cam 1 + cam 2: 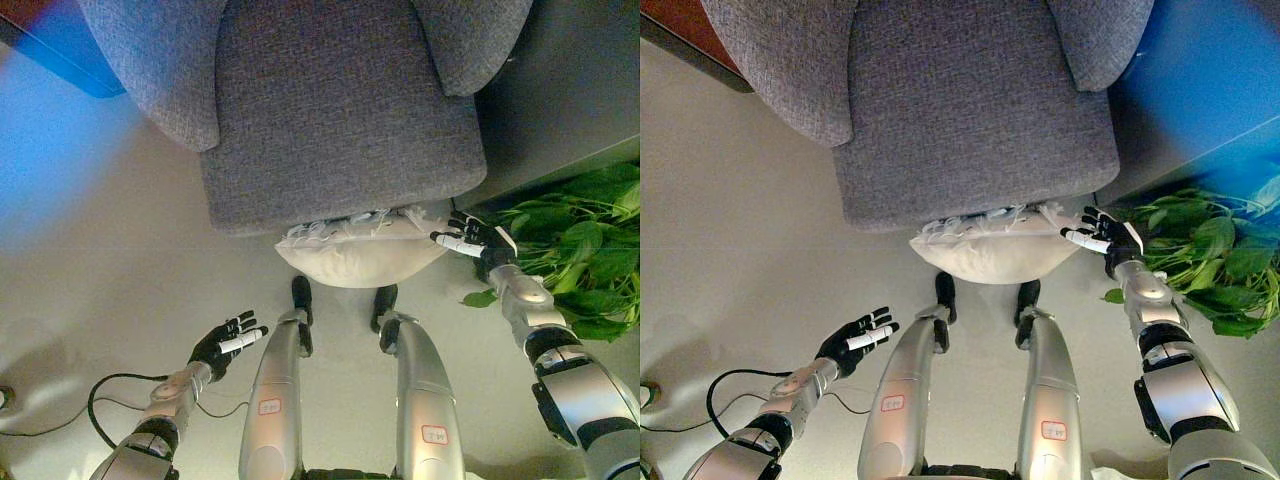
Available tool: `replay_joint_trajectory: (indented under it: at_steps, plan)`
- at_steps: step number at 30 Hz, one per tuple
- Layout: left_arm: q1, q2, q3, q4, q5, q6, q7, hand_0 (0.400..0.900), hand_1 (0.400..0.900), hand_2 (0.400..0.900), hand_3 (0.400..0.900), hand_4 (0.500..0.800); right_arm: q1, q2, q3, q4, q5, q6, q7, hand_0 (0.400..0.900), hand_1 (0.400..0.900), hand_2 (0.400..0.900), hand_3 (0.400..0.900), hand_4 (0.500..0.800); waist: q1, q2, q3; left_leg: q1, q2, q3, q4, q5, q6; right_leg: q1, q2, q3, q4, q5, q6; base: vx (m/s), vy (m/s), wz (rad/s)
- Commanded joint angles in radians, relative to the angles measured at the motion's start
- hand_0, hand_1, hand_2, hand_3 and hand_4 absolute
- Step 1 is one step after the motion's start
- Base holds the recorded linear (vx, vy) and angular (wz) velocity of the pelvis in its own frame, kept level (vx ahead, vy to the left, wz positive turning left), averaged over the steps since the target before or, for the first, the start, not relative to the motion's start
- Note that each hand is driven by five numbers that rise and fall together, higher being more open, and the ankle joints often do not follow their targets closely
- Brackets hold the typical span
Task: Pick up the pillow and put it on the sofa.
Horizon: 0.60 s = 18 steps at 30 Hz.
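Pillow (362, 255) against sofa (340, 110) front; right hand (472, 240) touching it.

- You have one pillow (358, 252), white, on the floor
- You have one sofa (340, 110), grey
- You have one plant (585, 240), green and leafy
- You have two robot hands: left hand (226, 344), right hand (478, 240)

A home-like living room: a grey woven-fabric upholstered sofa (340, 110) with padded arms stands on a pale smooth floor (110, 270), with a leafy green houseplant (585, 245) just beside its corner.
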Motion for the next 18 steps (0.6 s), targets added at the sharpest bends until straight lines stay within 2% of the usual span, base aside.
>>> replay_joint_trajectory:
  at_steps: [1, 10, 11, 12, 14, 18]
  plan:
    - [0.096, 0.033, 0.001, -0.044, -0.056, -0.036, 0.019, 0.900, 0.900, 0.900, 0.900, 0.800, 0.028, -0.096, -0.055, 0.007, 0.059, -0.034, -0.029, 0.900, 0.900, 0.900, 0.900, 0.800, -0.036, 0.041, 0.003, -0.001, -0.038, 0.031, 0.041, -0.059, 0.021, 0.044, 0.009, 0.035, -0.046, -0.007, 0.049, -0.01, 0.049, -0.01]
    - [0.108, 0.050, -0.001, -0.055, -0.079, -0.041, 0.027, 0.900, 0.900, 0.900, 0.900, 0.800, 0.073, -0.143, -0.108, 0.060, 0.086, -0.007, -0.034, 0.900, 0.900, 0.900, 0.900, 0.800, -0.041, 0.059, 0.003, -0.084, -0.033, 0.036, 0.106, -0.078, 0.032, -0.047, -0.006, 0.044, 0.025, -0.014, 0.042, 0.00, -0.011, -0.01]
    - [0.109, 0.054, 0.000, -0.053, -0.082, -0.042, 0.025, 0.900, 0.900, 0.900, 0.900, 0.800, 0.065, -0.149, -0.106, 0.064, 0.089, 0.000, -0.028, 0.900, 0.900, 0.900, 0.900, 0.800, -0.041, 0.061, 0.003, -0.092, -0.035, 0.027, 0.131, -0.109, 0.026, -0.057, -0.005, 0.056, 0.057, -0.044, 0.050, -0.01, -0.031, -0.01]
    - [0.107, 0.056, 0.001, -0.053, -0.079, -0.042, 0.026, 0.900, 0.900, 0.900, 0.900, 0.800, 0.057, -0.151, -0.106, 0.065, 0.094, 0.001, -0.024, 0.900, 0.900, 0.900, 0.900, 0.800, -0.039, 0.063, 0.003, -0.116, -0.032, 0.036, 0.131, -0.085, 0.035, -0.080, -0.009, 0.048, 0.058, -0.021, 0.040, 0.06, -0.032, 0.01]
    - [0.107, 0.061, -0.004, -0.054, -0.093, -0.043, 0.028, 0.900, 0.900, 0.900, 0.900, 0.800, 0.031, -0.152, -0.095, 0.070, 0.103, 0.007, -0.022, 0.900, 0.900, 0.900, 0.900, 0.800, -0.038, 0.073, 0.003, -0.150, -0.034, 0.026, 0.189, -0.130, 0.026, -0.118, -0.014, 0.067, 0.127, -0.064, 0.048, 0.05, -0.013, 0.04]
    - [0.108, 0.062, -0.007, -0.061, -0.103, -0.044, 0.029, 0.900, 0.900, 0.900, 0.900, 0.800, -0.024, -0.153, -0.074, 0.076, 0.108, 0.002, -0.001, 0.900, 0.900, 0.900, 0.900, 0.800, -0.033, 0.091, 0.003, -0.201, -0.034, 0.027, 0.237, -0.144, 0.027, -0.175, -0.021, 0.078, 0.189, -0.081, 0.043, 0.00, 0.012, 0.02]
